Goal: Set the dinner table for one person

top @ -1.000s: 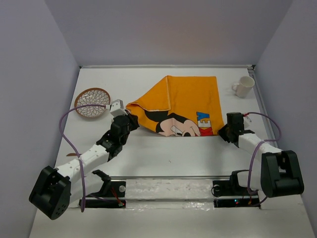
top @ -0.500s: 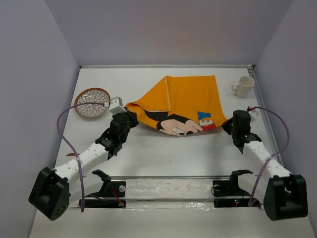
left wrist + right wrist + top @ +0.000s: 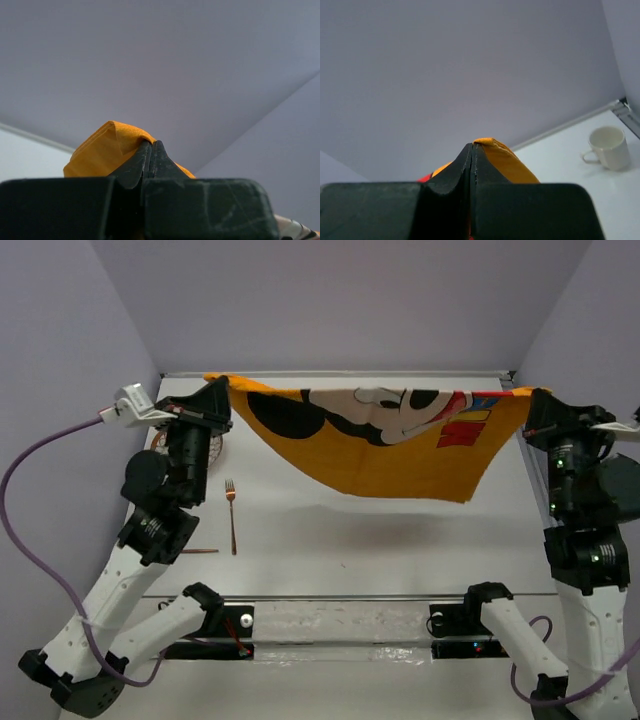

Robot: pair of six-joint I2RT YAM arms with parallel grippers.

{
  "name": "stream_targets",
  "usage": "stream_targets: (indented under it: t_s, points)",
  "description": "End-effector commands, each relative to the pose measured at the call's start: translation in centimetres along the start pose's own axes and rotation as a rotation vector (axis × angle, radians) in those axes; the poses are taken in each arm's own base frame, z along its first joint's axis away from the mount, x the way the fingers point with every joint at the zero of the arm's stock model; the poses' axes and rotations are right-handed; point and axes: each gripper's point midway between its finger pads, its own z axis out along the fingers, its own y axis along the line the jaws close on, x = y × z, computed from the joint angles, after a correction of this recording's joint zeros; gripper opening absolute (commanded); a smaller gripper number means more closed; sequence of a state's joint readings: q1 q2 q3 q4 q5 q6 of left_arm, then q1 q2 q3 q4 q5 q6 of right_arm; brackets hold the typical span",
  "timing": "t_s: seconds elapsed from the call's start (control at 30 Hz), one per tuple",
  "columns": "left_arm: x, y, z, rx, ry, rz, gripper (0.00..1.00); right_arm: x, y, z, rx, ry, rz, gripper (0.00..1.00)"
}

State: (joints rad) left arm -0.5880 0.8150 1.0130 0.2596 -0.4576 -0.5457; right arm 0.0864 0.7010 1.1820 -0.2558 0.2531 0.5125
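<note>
The orange Mickey Mouse cloth mat [image 3: 390, 445] hangs stretched in the air above the white dinner table [image 3: 330, 550]. My left gripper [image 3: 222, 390] is shut on its left corner, seen as an orange fold [image 3: 102, 147] in the left wrist view. My right gripper [image 3: 535, 400] is shut on its right corner, an orange fold [image 3: 507, 160] in the right wrist view. Both arms are raised high. A copper fork [image 3: 232, 515] lies on the table at the left. A white cup [image 3: 607, 147] stands at the far right in the right wrist view; the top view hides it.
A patterned bowl [image 3: 215, 447] at the far left is mostly hidden behind my left arm. A thin brown stick [image 3: 200, 551] lies near the fork. Grey walls close in the back and both sides.
Both arms have risen sharply, lifting the mat off the table and spreading it out in the air. The fork, once under the mat or arm, now shows.
</note>
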Motion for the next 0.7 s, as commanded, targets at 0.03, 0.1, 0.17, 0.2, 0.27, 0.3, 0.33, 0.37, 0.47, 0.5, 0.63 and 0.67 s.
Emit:
stream_targets:
  t_s: [0.03,0.1,0.17,0.2,0.27,0.3,0.33,0.37,0.47,0.5,0.63,0.67]
  points:
    - [-6.8,-3.8,-0.9,0.078,-0.133,-0.043,0.00,-3.6,2.2,-0.4,-0.047,-0.041,-0.038,0.00]
    - [-6.9,-3.7,-0.7,0.067,-0.136,-0.038,0.00,-3.9,2.3,0.2,-0.038,-0.046,-0.046,0.00]
    - [-6.2,-3.3,-0.1,0.044,-0.125,-0.017,0.00,-3.9,2.3,1.2,-0.021,-0.045,-0.066,0.00]
    - [-6.0,-3.0,0.2,0.027,-0.126,-0.002,0.00,-3.3,2.1,2.3,-0.005,-0.030,-0.080,0.00]
    - [-4.3,-2.1,1.2,-0.006,-0.104,0.029,0.00,-2.6,1.7,3.4,0.014,-0.017,-0.092,0.00]
    - [-3.4,-1.5,1.5,-0.022,-0.094,0.042,0.00,-1.5,1.4,4.5,0.030,0.007,-0.103,0.00]
    - [-2.5,-1.1,1.9,-0.035,-0.079,0.053,0.00,-1.1,1.2,5.1,0.036,0.011,-0.101,0.00]
    - [-1.2,-0.3,2.6,-0.061,-0.062,0.070,0.00,-0.7,1.2,5.7,0.036,0.021,-0.104,0.00]
    - [0.7,1.2,3.7,-0.100,-0.045,0.098,0.00,1.4,1.0,7.9,0.034,0.050,-0.110,0.00]
    - [1.6,1.7,4.4,-0.112,-0.031,0.109,0.00,1.9,0.8,8.6,0.041,0.059,-0.116,0.00]
    - [0.2,2.7,8.2,-0.104,-0.040,0.119,0.00,3.9,0.5,12.7,0.064,0.082,-0.146,0.00]
    - [-0.3,2.7,9.0,-0.102,-0.044,0.122,0.00,3.9,0.7,13.4,0.066,0.080,-0.151,0.00]
